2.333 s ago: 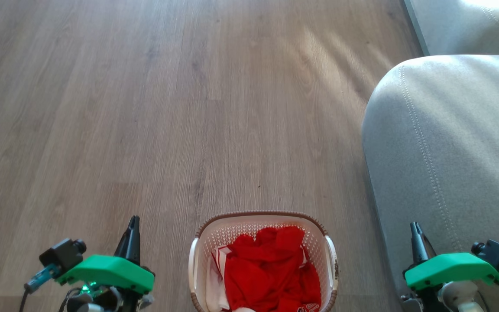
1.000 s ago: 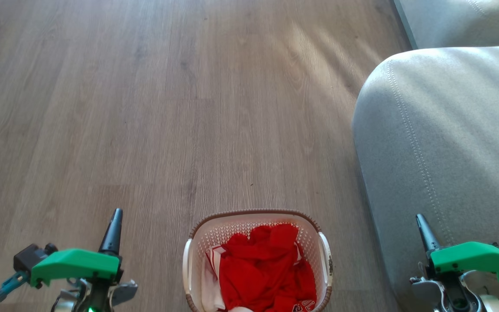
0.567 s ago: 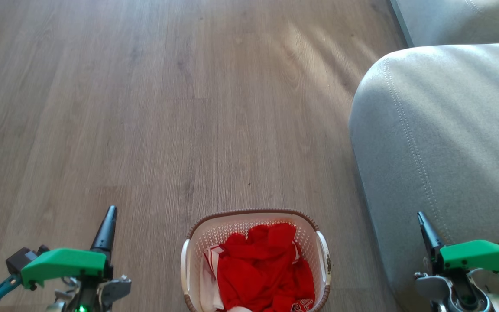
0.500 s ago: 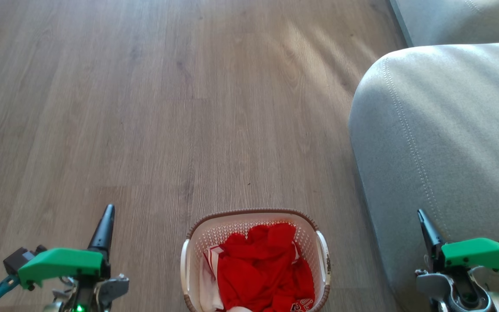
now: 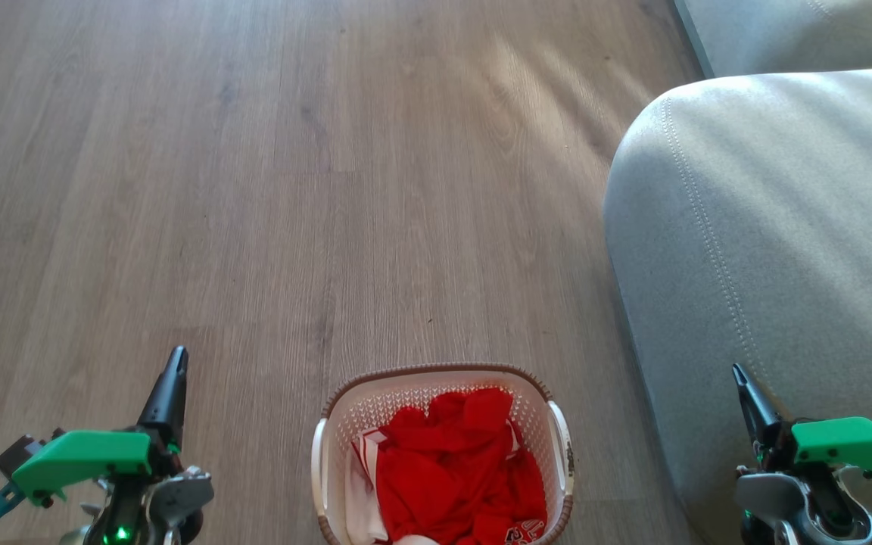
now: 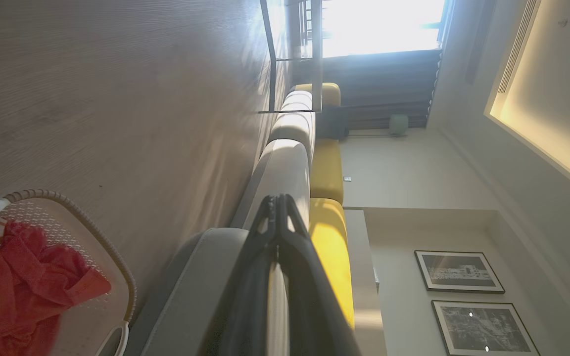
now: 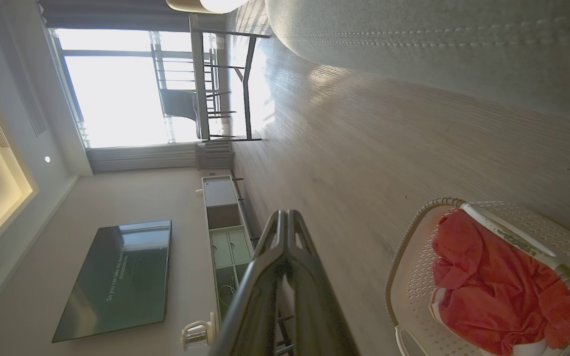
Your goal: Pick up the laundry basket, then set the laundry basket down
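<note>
The laundry basket [image 5: 436,370] stands upright on the floor [image 5: 254,189] beside the sofa [image 5: 769,227], handles left and right, near end cropped so its long axis is unclear, between the closed, empty left claw [image 5: 176,357] and right claw [image 5: 739,373].

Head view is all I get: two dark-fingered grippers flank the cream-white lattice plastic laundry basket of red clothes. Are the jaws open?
Observer: No. The left wrist view shows the left gripper with both fingers meeting at the tips, nothing between them.
Operator: And the right?
Observer: The right gripper is likewise shut and empty; the laundry basket sits apart from it on the pale wooden floor.
Operator: Anything past the grey fabric sofa?
Observer: Yellow cushions sit alongside it in the left wrist view.
</note>
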